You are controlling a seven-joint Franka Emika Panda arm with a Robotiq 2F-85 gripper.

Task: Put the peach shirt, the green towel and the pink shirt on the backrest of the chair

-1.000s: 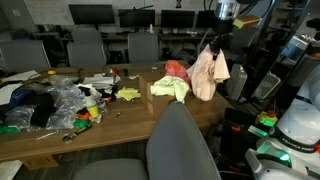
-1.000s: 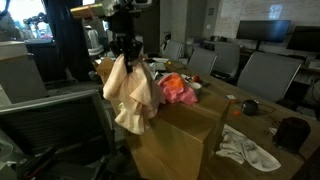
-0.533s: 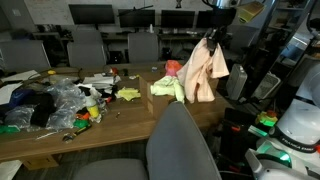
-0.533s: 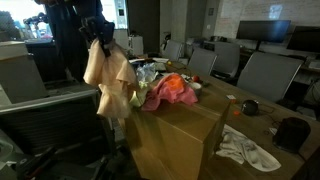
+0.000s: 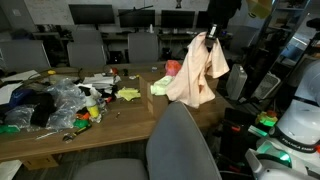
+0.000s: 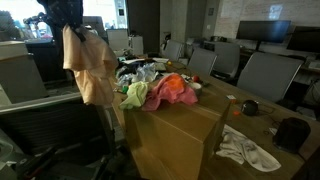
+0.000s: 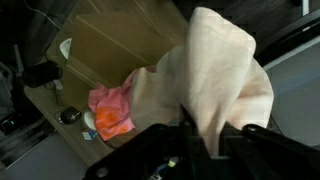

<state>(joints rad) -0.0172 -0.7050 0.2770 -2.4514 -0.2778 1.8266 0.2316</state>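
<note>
Fingers (image 5: 210, 38) of mine are pinched narrow on a bunched fold of the peach shirt (image 5: 200, 72), and the cloth hangs loose beneath them.

Largest below me is the cardboard box; the shirt's hem dangles just past its edge, so I judge I can travel without dragging across it.

Next, the chair (image 5: 185, 145): its rounded backrest top sits well below my fingers and nearer the camera. To do this step well I should stay high until the hem has passed over that top, then come down so cloth falls on both sides of it. The top looks smooth, so an uneven split would probably slide off; I would let go only once the weight rests on the backrest.

Down by the box edge lies the pink shirt (image 5: 175, 68), and just beside it the green towel (image 5: 158, 88), both waiting their turn.
</note>
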